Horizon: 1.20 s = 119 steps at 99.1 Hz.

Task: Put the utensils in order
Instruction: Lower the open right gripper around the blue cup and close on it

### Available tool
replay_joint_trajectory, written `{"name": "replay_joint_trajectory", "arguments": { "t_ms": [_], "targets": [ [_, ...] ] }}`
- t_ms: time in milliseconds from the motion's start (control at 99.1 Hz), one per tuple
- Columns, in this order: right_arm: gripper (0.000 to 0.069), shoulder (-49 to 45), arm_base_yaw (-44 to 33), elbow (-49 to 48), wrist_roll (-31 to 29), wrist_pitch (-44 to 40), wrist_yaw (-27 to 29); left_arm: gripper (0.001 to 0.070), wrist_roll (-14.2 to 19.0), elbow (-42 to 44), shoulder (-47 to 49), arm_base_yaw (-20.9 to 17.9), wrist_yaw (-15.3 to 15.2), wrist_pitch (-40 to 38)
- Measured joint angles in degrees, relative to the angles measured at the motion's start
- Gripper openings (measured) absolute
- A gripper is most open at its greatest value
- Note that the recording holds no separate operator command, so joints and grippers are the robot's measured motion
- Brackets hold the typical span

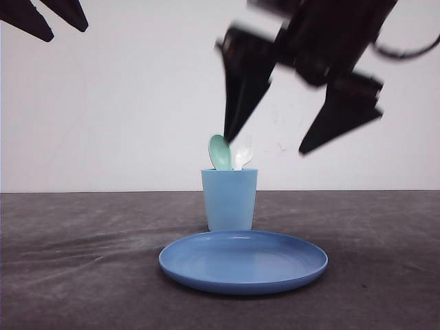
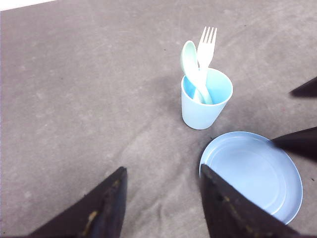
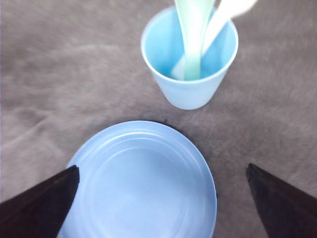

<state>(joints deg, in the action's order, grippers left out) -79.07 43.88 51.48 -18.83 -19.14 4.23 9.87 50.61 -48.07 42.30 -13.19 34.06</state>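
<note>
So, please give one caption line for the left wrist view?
Spoon and fork stand in the cup beside the plate.

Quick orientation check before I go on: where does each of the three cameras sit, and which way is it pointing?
Front view: low at table level, facing forward at the cup and plate; right tool open above the cup, left tool's fingers in the corner.
Left wrist view: above, looking down past the open left tool at the cup holding spoon and fork.
Right wrist view: above the plate, looking down.
All share cup and plate.
</note>
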Motion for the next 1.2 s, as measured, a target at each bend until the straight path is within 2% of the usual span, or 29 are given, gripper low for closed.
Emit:
{"name": "replay_joint_trajectory", "arguments": {
  "t_ms": [262,605,1201],
  "targets": [
    [0.0680,-7.58,-0.55,0.00,-2.32,9.14,0.13,0.0277,0.00,0.00,0.00,0.00,0.00,0.04],
    [0.0680,-12.83,-3.26,0.00,-4.04,15.15,0.11,0.0277,0.00,0.00,0.00,0.00,0.00,0.04],
    [0.0680,-20.85,-5.01,7.34,-4.11,15.45,-1.42,0.0277,-0.02,0.00,0.00,0.00,0.00,0.02]
  ]
}}
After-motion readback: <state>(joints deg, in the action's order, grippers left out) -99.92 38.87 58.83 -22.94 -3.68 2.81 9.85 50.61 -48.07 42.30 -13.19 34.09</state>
